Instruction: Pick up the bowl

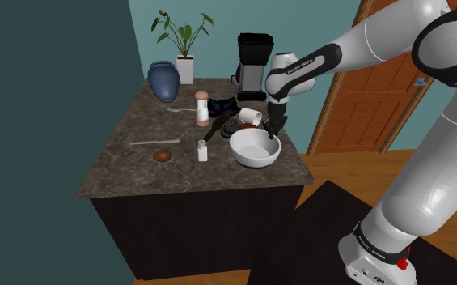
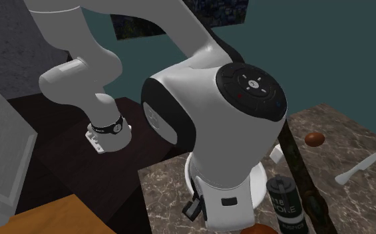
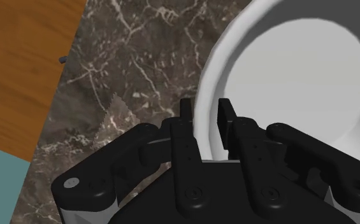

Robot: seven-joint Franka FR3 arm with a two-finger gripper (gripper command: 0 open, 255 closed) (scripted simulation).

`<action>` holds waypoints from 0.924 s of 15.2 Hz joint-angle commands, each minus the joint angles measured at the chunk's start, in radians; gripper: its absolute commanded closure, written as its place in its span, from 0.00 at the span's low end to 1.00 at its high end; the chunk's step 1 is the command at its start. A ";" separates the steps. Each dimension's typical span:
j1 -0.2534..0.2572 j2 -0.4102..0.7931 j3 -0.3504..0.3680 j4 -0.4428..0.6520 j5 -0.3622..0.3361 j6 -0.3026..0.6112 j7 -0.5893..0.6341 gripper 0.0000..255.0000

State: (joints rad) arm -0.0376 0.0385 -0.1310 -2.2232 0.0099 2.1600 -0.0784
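Your gripper [image 3: 204, 109] straddled the far right rim of the white bowl [image 3: 299, 70], one finger outside and one inside, and the jaws looked clamped on it. The bowl sat on the worktop [image 1: 129, 174], near its front edge, toward the corner at the shoulder view's right.

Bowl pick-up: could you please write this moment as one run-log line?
phase: grasp | gripper: fingers astride the rim, shut on white bowl | white bowl: resting on counter, not yet lifted

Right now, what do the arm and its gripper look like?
The arm is glossy white with rounded links and dark joints; one dark joint cap carries small white marks. The gripper is all black, with two flat fingers.
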 commanded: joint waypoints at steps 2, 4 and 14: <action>0.000 -0.018 0.000 0.015 -0.003 -0.032 0.003 1.00; 0.000 -0.032 0.000 0.027 -0.005 -0.058 0.004 1.00; 0.001 -0.089 0.001 0.103 -0.013 -0.190 0.011 1.00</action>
State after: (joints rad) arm -0.0363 -0.0414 -0.1298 -2.1284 -0.0027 1.9849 -0.0678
